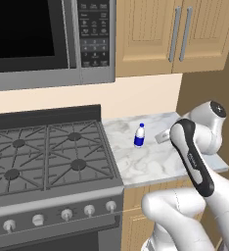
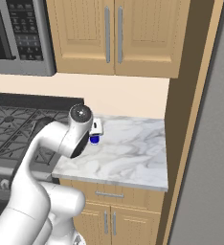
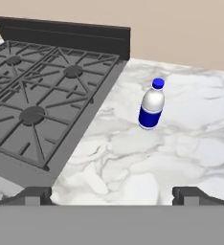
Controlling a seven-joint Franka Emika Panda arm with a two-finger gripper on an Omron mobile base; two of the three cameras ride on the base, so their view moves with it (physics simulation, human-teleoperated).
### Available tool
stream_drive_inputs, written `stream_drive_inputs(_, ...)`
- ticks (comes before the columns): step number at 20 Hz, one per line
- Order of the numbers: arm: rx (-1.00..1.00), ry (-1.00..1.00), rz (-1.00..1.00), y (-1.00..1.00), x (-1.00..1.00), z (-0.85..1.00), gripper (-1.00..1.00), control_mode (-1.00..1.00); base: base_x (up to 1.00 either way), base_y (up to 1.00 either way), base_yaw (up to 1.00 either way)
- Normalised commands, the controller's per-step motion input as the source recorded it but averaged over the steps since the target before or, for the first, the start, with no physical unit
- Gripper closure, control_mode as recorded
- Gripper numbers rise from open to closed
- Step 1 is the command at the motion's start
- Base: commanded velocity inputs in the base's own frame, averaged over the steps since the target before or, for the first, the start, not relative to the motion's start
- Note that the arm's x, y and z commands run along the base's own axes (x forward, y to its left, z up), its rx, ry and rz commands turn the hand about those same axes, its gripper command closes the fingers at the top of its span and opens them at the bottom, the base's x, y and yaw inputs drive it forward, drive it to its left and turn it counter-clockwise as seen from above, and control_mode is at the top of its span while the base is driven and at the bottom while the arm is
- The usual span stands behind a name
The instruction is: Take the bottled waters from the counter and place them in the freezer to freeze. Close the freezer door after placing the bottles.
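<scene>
bottle [image 3: 151,107] upright on counter [image 3: 133,158], near stove [image 3: 42,95] | my jaws wide apart, empty, lined up for the reach

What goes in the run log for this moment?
pincer: open, empty | bottle: upright on counter, beside stove | phase: approach, not yet grasped

One labelled water bottle [image 3: 151,105], four stove burners [image 1: 78,164], four cabinet doors [image 2: 80,36]
</scene>
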Motion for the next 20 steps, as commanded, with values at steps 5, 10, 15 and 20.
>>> stream_drive_inputs(5, 0.0, 0.0, 0.06, -0.24, 0.25, -0.22, -1.0, -1.0, 0.0, 0.0, 0.0)
stream_drive_inputs(10, 0.0, -0.07, 0.08, -0.26, 0.21, -0.29, -1.0, -1.0, 0.0, 0.0, 0.0)
stream_drive_inputs(15, 0.02, -0.04, 0.08, -0.17, 0.23, -0.17, -1.0, -1.0, 0.0, 0.0, 0.0)
stream_drive_inputs(20, 0.14, -0.01, 0.14, 0.0, 0.18, -0.13, -1.0, -1.0, 0.0, 0.0, 0.0)
